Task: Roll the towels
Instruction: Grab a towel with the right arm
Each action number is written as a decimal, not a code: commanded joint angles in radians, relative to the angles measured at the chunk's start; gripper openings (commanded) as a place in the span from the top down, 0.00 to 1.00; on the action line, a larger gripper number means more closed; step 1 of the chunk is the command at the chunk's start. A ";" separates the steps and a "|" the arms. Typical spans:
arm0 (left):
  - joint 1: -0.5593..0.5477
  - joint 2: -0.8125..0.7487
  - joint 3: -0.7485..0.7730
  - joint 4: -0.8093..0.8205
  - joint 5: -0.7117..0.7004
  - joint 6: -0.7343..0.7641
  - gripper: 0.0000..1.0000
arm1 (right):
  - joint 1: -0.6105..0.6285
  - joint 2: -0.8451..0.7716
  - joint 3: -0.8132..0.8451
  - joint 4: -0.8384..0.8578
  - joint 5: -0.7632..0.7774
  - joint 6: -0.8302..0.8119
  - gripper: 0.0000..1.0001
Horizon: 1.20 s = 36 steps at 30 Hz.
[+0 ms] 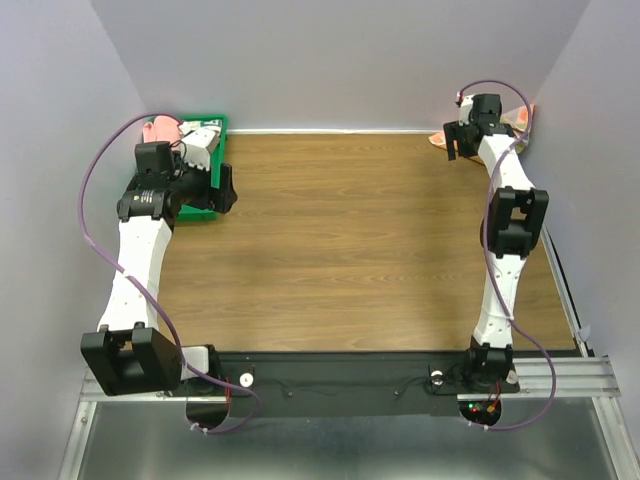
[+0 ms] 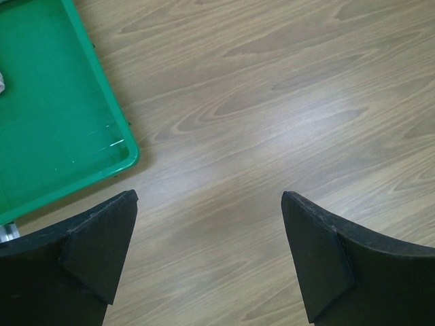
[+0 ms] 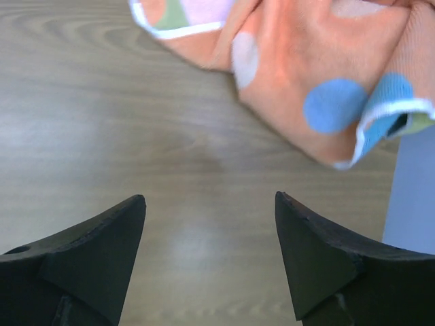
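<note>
Wooden bench (image 1: pixel 350 240) first, with both arms reaching to its far corners. At the far left, green tray (image 2: pixel 54 122); just beside its corner, left claw (image 2: pixel 209 197), jaws spread wide over bare wood, holding nothing. At the far right, crumpled against the wall, orange towel (image 3: pixel 285 88) with blue and pale dots and a white edge line. Just before it, right claw (image 3: pixel 209 197), also spread, nothing between the fingers, not touching the cloth. The second towel, pink, in the green tray. Step in hand, by judgement: approach to the orange towel for pick-up, rolling not yet begun. For the next move, probably needed: going forward and down to a free edge, closing on it, then pulling the cloth to the middle and spreading it flat. No brand, label or readable writing anywhere
</note>
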 commanded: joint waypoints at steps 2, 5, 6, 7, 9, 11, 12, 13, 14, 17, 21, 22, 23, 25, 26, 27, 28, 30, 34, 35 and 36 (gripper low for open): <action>-0.004 0.005 0.008 -0.001 -0.011 0.002 0.01 | -0.021 0.149 0.211 0.072 0.085 -0.017 0.23; -0.006 0.021 0.007 -0.010 -0.028 0.003 0.01 | -0.021 0.226 0.251 0.121 0.120 -0.017 0.25; -0.006 0.022 0.007 -0.013 -0.040 0.003 0.01 | -0.021 0.248 0.248 0.166 0.146 -0.017 0.27; -0.004 0.025 0.002 -0.015 -0.046 0.005 0.01 | -0.023 0.255 0.240 0.188 0.156 -0.017 0.29; -0.004 0.022 0.002 -0.021 -0.056 0.005 0.01 | -0.024 0.275 0.238 0.245 0.180 -0.023 0.31; -0.004 0.021 0.005 -0.024 -0.065 0.003 0.01 | -0.026 0.302 0.241 0.277 0.203 -0.032 0.33; -0.006 0.019 0.007 -0.027 -0.065 0.003 0.01 | -0.026 0.311 0.244 0.311 0.222 -0.037 0.33; -0.004 0.018 0.008 -0.033 -0.068 0.003 0.01 | -0.027 0.322 0.249 0.323 0.219 -0.049 0.33; -0.006 0.016 0.011 -0.035 -0.069 0.003 0.01 | -0.027 0.341 0.251 0.352 0.220 -0.057 0.33; -0.004 0.011 0.014 -0.036 -0.071 -0.001 0.01 | -0.029 0.397 0.258 0.421 0.283 -0.101 0.46; -0.004 0.005 0.014 -0.035 -0.059 -0.018 0.01 | -0.029 0.396 0.292 0.434 0.303 -0.131 0.99; -0.004 0.005 0.016 -0.035 -0.057 -0.021 0.01 | -0.029 0.363 0.278 0.432 0.291 -0.123 0.99; -0.004 0.005 0.019 -0.032 -0.053 -0.029 0.01 | -0.029 0.326 0.225 0.432 0.259 -0.114 1.00; -0.004 0.004 0.023 -0.027 -0.040 -0.035 0.01 | -0.029 0.182 0.135 0.434 0.219 -0.085 0.99; -0.004 0.001 0.026 -0.023 -0.036 -0.037 0.01 | -0.029 0.131 0.110 0.429 0.197 -0.079 0.99; -0.004 -0.002 0.030 -0.018 -0.030 -0.040 0.01 | -0.029 0.071 0.082 0.423 0.149 -0.069 0.99; -0.006 -0.008 0.030 0.002 -0.030 -0.050 0.01 | -0.029 -0.028 0.059 0.417 0.121 -0.057 1.00; -0.006 -0.027 0.023 0.043 -0.033 -0.070 0.01 | -0.027 -0.122 0.015 0.386 0.043 -0.052 0.99; -0.004 -0.032 0.034 0.074 -0.030 -0.095 0.01 | -0.027 -0.283 0.004 0.293 -0.089 -0.043 1.00; -0.004 -0.028 0.048 0.074 -0.027 -0.101 0.01 | -0.027 -0.329 0.007 0.273 -0.112 -0.039 1.00; -0.004 -0.024 0.056 0.074 -0.023 -0.104 0.01 | -0.027 -0.355 0.007 0.236 -0.134 -0.032 0.99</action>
